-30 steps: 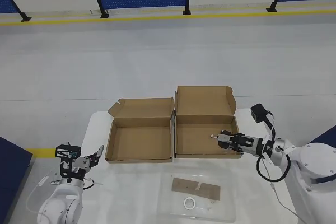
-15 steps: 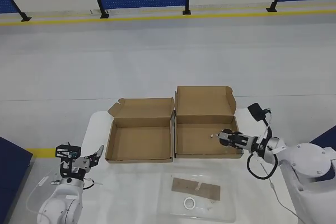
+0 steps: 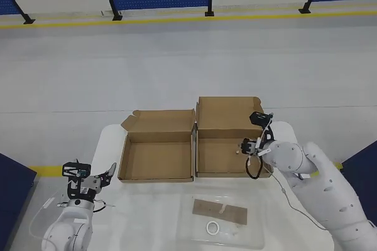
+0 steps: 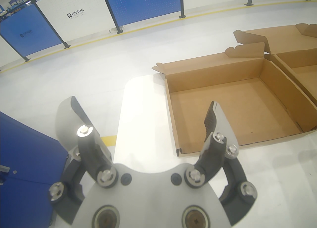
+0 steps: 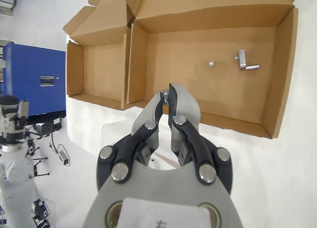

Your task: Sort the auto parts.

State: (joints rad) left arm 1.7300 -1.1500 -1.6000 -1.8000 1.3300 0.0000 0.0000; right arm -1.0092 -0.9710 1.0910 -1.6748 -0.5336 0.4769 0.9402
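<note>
My right gripper (image 5: 166, 91) is shut on a small metal bolt (image 5: 165, 98) and hangs above the right cardboard box (image 5: 284, 70), over its near side. On that box's floor lie a small silver nut (image 5: 211, 63) and a bent metal bracket (image 5: 243, 61). From above, the right gripper (image 3: 244, 149) sits over the right box (image 3: 217, 160). The left box (image 3: 154, 160) shows a bare floor. My left gripper (image 4: 145, 115) stands open with nothing in it at the table's near left corner, a little short of the left box (image 4: 235, 105).
A clear plastic tray (image 3: 257, 238) at the table's front holds a brown cardboard strip (image 3: 220, 211) and a white ring (image 3: 212, 227). Both box lids stand open at the far side. A blue cabinet (image 4: 22, 154) stands beside the table's left edge.
The right arm has swung in, and its gripper with the bolt has moved a little left over the right box. The left arm has stayed still.
</note>
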